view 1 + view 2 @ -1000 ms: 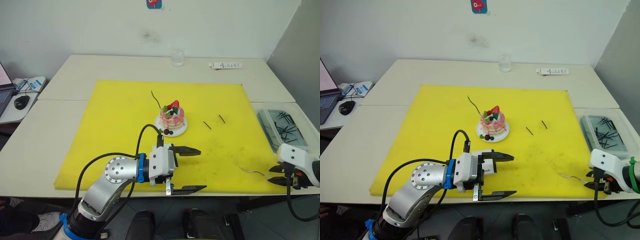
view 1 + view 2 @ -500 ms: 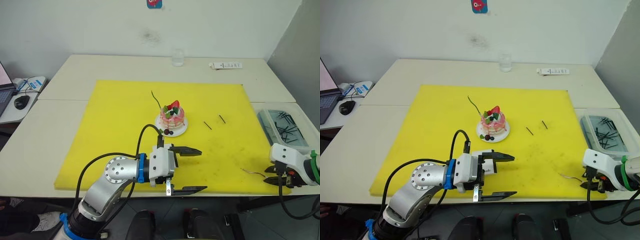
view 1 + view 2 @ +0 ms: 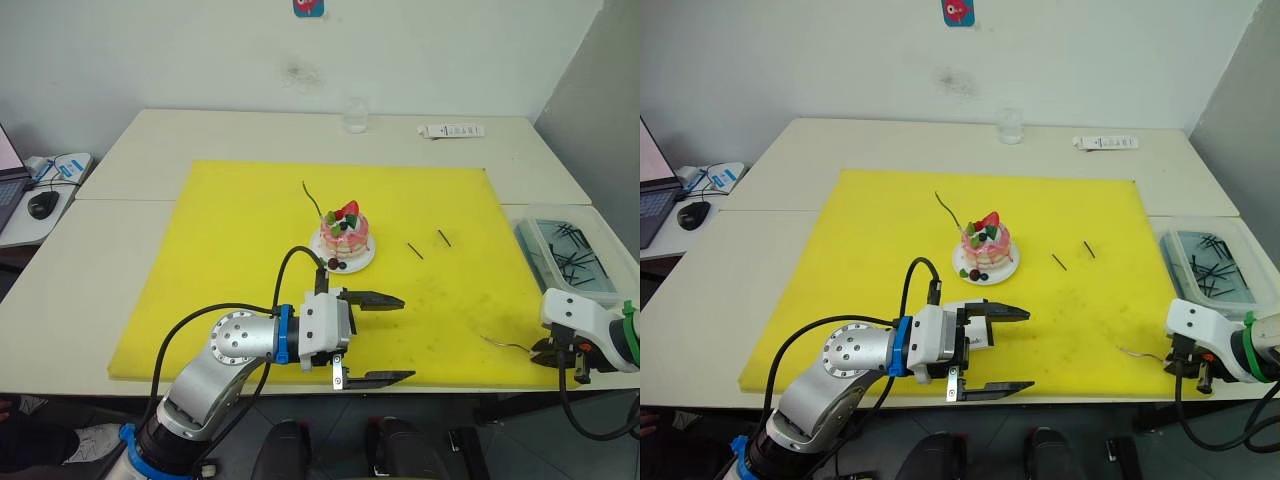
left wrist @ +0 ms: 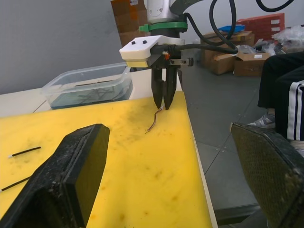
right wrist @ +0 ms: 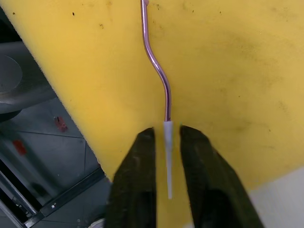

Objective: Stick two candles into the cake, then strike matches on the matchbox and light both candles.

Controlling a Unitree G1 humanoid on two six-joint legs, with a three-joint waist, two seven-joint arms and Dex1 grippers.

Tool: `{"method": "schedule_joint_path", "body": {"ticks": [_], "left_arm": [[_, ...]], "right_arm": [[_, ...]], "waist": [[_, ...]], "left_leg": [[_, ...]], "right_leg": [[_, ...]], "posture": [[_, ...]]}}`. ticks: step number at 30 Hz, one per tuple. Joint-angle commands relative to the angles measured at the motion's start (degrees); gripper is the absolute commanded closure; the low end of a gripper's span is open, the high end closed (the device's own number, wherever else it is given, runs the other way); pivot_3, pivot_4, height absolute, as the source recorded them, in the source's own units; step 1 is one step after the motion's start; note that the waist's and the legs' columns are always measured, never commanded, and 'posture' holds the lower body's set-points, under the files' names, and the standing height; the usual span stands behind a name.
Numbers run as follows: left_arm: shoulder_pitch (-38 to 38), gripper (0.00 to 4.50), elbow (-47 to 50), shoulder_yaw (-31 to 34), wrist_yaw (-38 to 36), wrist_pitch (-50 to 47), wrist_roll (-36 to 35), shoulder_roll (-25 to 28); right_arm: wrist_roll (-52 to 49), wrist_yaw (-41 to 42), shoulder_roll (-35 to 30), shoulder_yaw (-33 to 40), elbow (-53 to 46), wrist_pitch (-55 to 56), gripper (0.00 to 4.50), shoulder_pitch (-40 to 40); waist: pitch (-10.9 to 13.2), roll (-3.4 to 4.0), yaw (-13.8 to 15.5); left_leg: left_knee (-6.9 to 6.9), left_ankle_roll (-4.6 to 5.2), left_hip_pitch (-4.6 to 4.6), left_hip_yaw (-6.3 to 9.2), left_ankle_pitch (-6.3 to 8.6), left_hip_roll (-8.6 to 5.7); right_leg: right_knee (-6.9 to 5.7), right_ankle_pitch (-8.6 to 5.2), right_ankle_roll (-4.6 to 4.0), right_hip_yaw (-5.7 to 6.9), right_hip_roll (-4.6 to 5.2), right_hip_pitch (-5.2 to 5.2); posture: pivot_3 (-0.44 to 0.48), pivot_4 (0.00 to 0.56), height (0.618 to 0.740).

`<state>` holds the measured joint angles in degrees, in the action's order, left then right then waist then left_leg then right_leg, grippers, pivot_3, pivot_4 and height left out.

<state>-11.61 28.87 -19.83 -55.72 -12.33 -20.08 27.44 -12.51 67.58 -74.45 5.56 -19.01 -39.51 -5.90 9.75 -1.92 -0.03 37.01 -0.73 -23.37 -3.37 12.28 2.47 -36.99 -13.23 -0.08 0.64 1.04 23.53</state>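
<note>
Two candles in sight: one stands stuck in the cake (image 3: 346, 240) near frame centre, its thin dark stem (image 3: 312, 198) leaning up-left from the pink top; the other candle (image 3: 505, 345) lies flat on the yellow mat (image 3: 230, 260) at lower right, close to the mat's front edge. We see our right gripper (image 5: 166, 156) down at that candle's pale end, fingers (image 5: 137, 180) w/ a narrow gap, one each side of the white tip, not closed on it; in the head views the same gripper (image 3: 566, 360) sits at the lower-right corner, fingers over the mat's edge. Our left gripper (image 3: 375, 338) hovers bottom centre, fingers spread wide apart, holding nothing, w/ the white matchbox (image 3: 978, 336) partly hidden behind it. Short dark matches (image 3: 428, 243), a pair, lie on the mat right of the cake, apart from it. At far right a clear tub (image 3: 563, 255) w/ more dark sticks rests on the table (image 3: 120, 160). Upper centre of frame has a glass (image 3: 355, 115), a remote (image 3: 450, 130) right of it.
</note>
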Motion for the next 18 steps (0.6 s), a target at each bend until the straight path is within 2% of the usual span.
{"method": "schedule_joint_path", "body": {"ticks": [1, 7, 10, 12, 14, 18], "left_arm": [[-0.5, 0.0, 1.7, -0.3, -0.2, 0.5, -0.6, -0.2], [0.6, 0.0, 1.4, 0.7, -0.1, 0.9, -0.6, 0.5], [2.4, 0.0, 2.6, 4.5, 1.5, -2.1, -3.6, 1.8], [3.7, 0.0, 4.4, 8.4, 4.5, -6.2, -7.3, 2.0], [4.5, 0.0, 6.4, 11.4, 8.4, -10.1, -10.0, 1.6], [4.4, 0.0, 9.9, 16.6, 19.7, -17.5, -13.6, -1.7]], "right_arm": [[-0.4, 0.2, -0.6, 0.4, -1.1, -0.5, 4.47, 0.6], [-3.9, 1.3, -0.2, 3.7, -1.4, -3.2, 4.47, 2.9], [-13.4, 1.5, 3.0, 5.9, -3.3, -11.1, 4.47, 12.2], [-20.4, -4.9, 12.0, 6.2, -3.9, -18.2, 4.47, 24.6], [-24.3, -14.8, 24.3, 7.3, -3.4, -23.5, 4.47, 35.8], [-24.6, -31.4, 44.9, 9.0, -3.5, -21.1, 4.47, 43.9]], "waist": [[0.0, 0.0, 0.0], [0.0, 0.0, -0.1], [0.1, 0.04, -0.5], [0.2, -0.2, -1.1], [0.3, -0.4, -1.7], [0.3, -0.41, -1.3]], "left_leg": [[0.0, 0.0, 0.0, 0.0, 0.0, 0.0], [0.0, 0.0, 0.0, 0.0, 0.0, 0.0], [-0.01, 0.0, 0.02, -0.06, 0.0, 0.03], [-0.02, 0.0, 0.09, -0.02, 0.0, 0.12], [-0.02, 0.0, 0.15, 0.23, 0.0, 0.16], [-0.1, 0.0, 0.21, 0.53, 0.0, 0.16]], "right_leg": [[0.0, 0.0, 0.0, 0.0, 0.0, 0.0], [0.0, 0.0, 0.0, 0.0, 0.01, 0.02], [-0.03, 0.0, 0.0, -0.02, 0.01, 0.04], [-0.06, 0.02, 0.02, 0.01, -0.01, 0.04], [-0.08, 0.05, 0.05, 0.0, -0.09, 0.02], [-0.26, 0.14, 0.19, -0.01, -0.23, -0.08]], "posture": [[0.0, 0.15, 0.74], [0.0, 0.15, 0.74], [0.0, 0.15, 0.74], [0.0, 0.15, 0.74], [0.0, 0.15, 0.74], [0.0, 0.15, 0.74]]}}
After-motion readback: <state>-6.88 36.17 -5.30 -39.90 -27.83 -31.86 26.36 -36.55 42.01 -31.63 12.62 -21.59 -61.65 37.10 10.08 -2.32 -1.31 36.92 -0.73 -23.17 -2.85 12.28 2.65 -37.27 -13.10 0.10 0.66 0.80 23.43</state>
